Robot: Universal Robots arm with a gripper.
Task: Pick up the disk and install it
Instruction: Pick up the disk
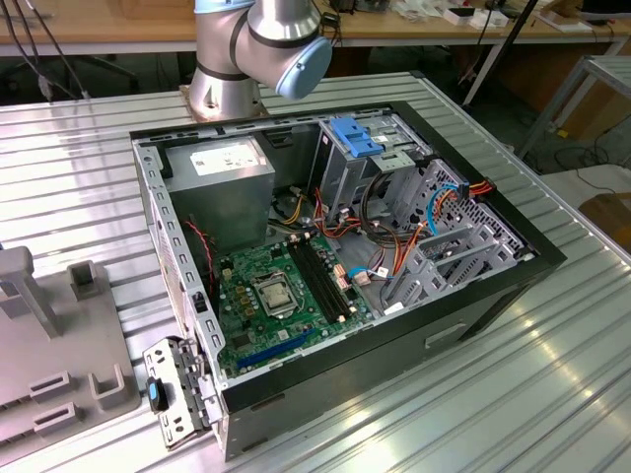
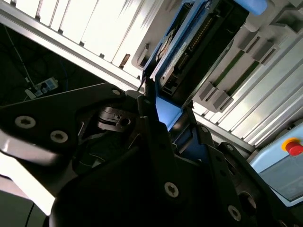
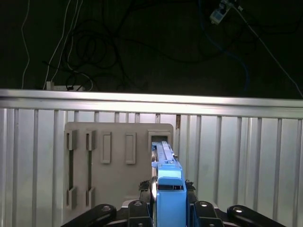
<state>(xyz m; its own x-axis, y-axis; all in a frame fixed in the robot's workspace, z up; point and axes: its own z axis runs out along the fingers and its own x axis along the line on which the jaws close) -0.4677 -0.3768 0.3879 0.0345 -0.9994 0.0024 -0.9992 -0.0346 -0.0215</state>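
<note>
The gripper [image 3: 169, 189] pinches the blue-framed disk [image 3: 164, 158] between its fingers at the end slot of the grey slotted rack [image 3: 113, 184], seen in the first wrist view. The disk stands on edge, its long axis parallel to the rack's other slots, pointing away from the gripper.

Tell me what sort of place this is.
Most likely a robotics lab or workshop set up for computer assembly: a robot arm stands on a ribbed metal table beside an open computer case, with wooden benches behind.
</note>
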